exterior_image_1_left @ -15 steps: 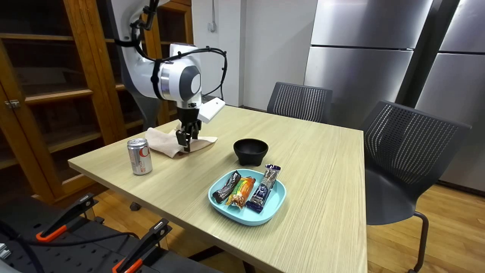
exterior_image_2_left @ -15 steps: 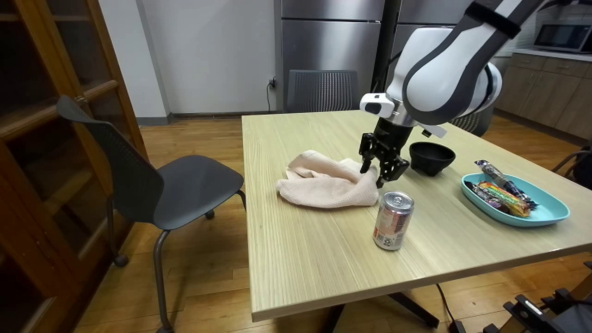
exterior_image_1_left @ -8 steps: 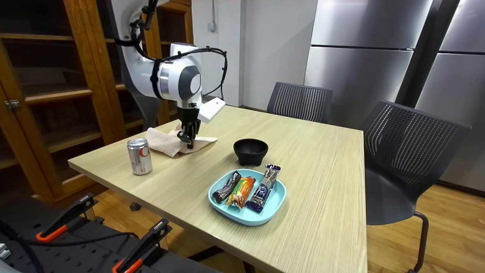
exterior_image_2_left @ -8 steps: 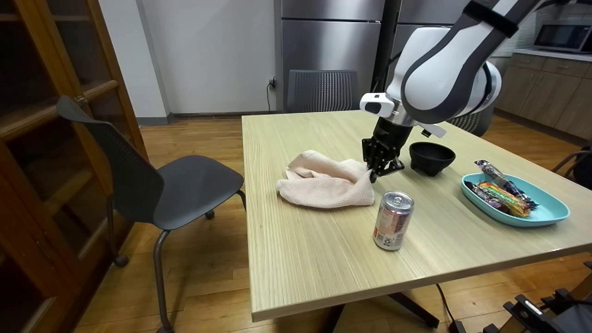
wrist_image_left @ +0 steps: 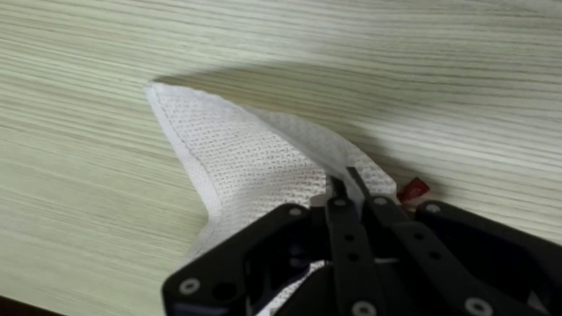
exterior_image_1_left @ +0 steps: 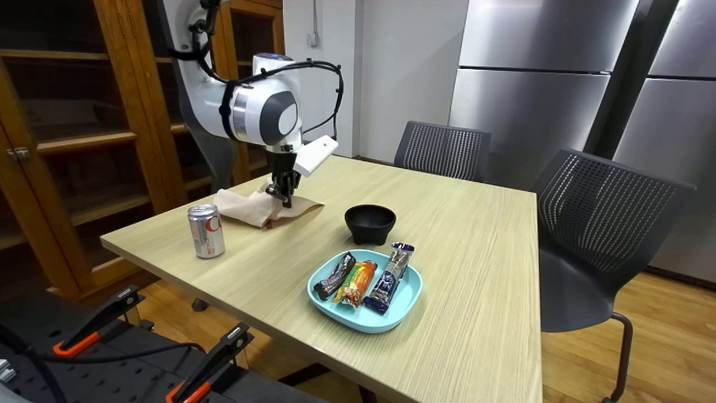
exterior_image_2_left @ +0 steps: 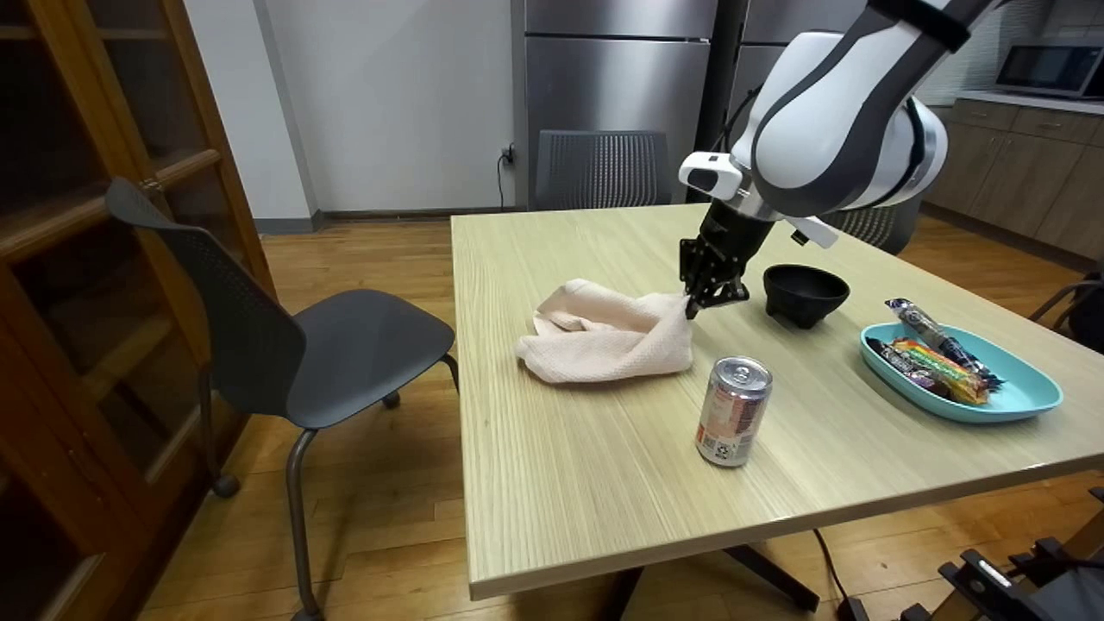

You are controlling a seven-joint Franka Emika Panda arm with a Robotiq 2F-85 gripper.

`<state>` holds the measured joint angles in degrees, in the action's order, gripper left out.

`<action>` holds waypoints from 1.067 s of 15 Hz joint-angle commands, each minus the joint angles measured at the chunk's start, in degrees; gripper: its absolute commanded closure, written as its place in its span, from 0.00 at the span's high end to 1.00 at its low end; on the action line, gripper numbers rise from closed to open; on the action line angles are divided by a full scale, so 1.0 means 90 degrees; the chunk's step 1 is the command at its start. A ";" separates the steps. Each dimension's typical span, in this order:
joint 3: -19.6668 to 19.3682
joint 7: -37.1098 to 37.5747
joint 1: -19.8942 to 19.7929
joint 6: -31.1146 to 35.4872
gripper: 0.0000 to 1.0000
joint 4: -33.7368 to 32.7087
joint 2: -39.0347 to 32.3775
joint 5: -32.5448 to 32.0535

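Pale wood-grain table (exterior_image_2_left: 552,483). Gripper (wrist_image_left: 347,184) nearly closed, a fold of cream cloth (exterior_image_2_left: 617,347) pinched in its tips. Grasp looks made; cloth raised only around the pinch (bulk lies on the table, unlifted). Red item (wrist_image_left: 414,189), partly hidden, at cloth's edge. Nearby: upright can (exterior_image_2_left: 733,414), black bowl (exterior_image_2_left: 802,302); farther, turquoise tray (exterior_image_2_left: 1031,395) of wrapped bars (exterior_image_1_left: 356,282).

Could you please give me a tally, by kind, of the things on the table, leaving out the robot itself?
Wrapped bars: 3
Turquoise plate: 1
Black bowl: 1
Drink can: 1
Cloth, pinched in the tool: 1
Red item, partly hidden beside the cloth, kind unclear: 1
Total in sight: 8
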<state>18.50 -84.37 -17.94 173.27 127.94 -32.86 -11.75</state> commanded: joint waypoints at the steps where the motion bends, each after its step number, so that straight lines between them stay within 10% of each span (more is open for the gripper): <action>1: 0.0356 0.0160 -0.0391 0.0810 0.01 0.0578 0.0503 0.0254; 8: 0.0823 0.0466 -0.1001 0.2094 0.01 0.1231 0.0771 0.0153; 15: 0.0205 0.2085 -0.0583 0.3042 0.01 0.1970 0.0973 -0.0269; 16: 0.0699 0.1782 -0.1004 0.2788 0.01 0.1945 0.1077 0.0224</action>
<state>22.69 -71.59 -25.02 198.40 142.53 -27.19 -12.12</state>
